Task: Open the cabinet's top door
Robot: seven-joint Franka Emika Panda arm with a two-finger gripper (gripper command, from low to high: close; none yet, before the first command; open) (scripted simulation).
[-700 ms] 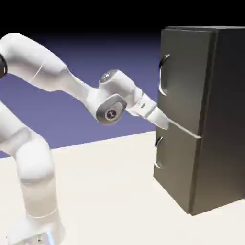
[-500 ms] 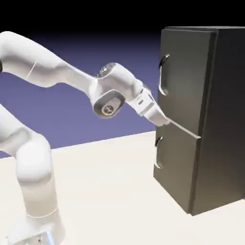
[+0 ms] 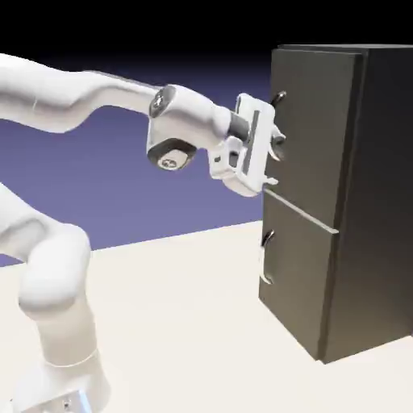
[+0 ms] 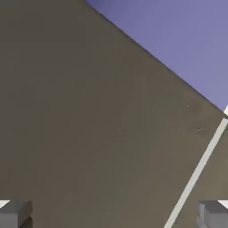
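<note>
Since half a second ago I've swung the claw (image 3: pixel 273 145) up from the door seam to the top door's (image 3: pixel 319 121) handle (image 3: pixel 277 129), upper right; jaws wide, nothing gripped, door shut.

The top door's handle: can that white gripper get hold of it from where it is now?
Probably yes. The gripper is right at the top door's handle, fingers spread wide and nothing between them and the door. The hand view shows only bare door panel between the fingers, so the handle isn't yet caught.
</note>
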